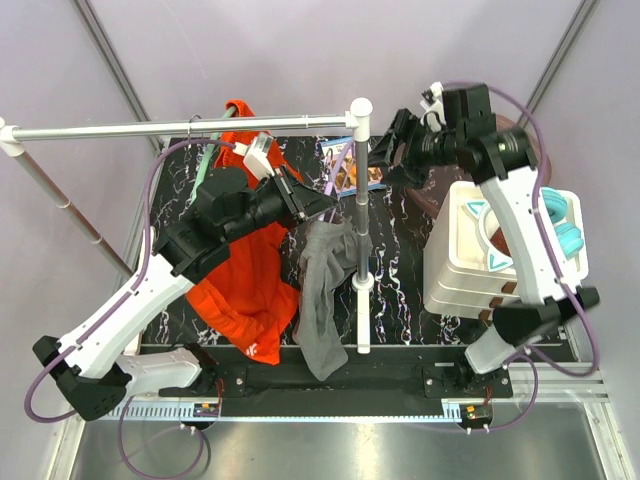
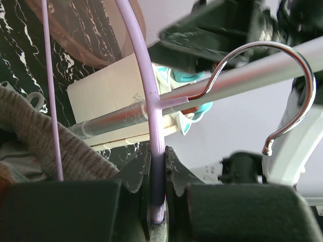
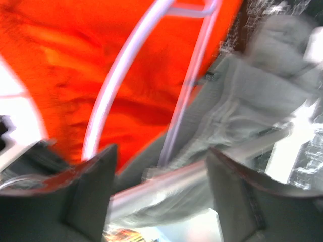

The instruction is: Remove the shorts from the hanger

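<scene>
While the orange shorts (image 1: 245, 290) hang near the middle of the rack, draped down from the rail (image 1: 150, 128) toward the bench (image 1: 400, 310), no claw holds them. Just to their right, the left claw (image 1: 322, 205) is clenched on the thin lavender wire of a hanger (image 1: 340, 165). The left wrist view shows its fingers (image 2: 133, 176) pinching that wire. The hanger's metal hook (image 2: 282, 91) curves close to the rail, but whether it sits on the rail cannot be told.

The grey shorts (image 1: 325, 300) appear to hang from this hanger. In the top view they lie at 6 o'clock from the left claw, with their long axis running 12 to 6, just beside the upright post (image 1: 361, 200).

Further right, the right claw (image 1: 388, 155) is released, its fingers spread with nothing between them, and it faces roughly 9 o'clock. From it the grey shorts lie at about 7 o'clock, past the post. Its blurred wrist view puts grey cloth ahead and to the right, and orange cloth to the left.

The left claw is nearer but is occupied steadying the hanger. I judge that the pull falls to the right claw, which would need to reach toward 7 o'clock, round the post, and draw the cloth along its long axis off the wire. A white box (image 1: 460, 270) stands at 5 o'clock from that claw, well apart.
</scene>
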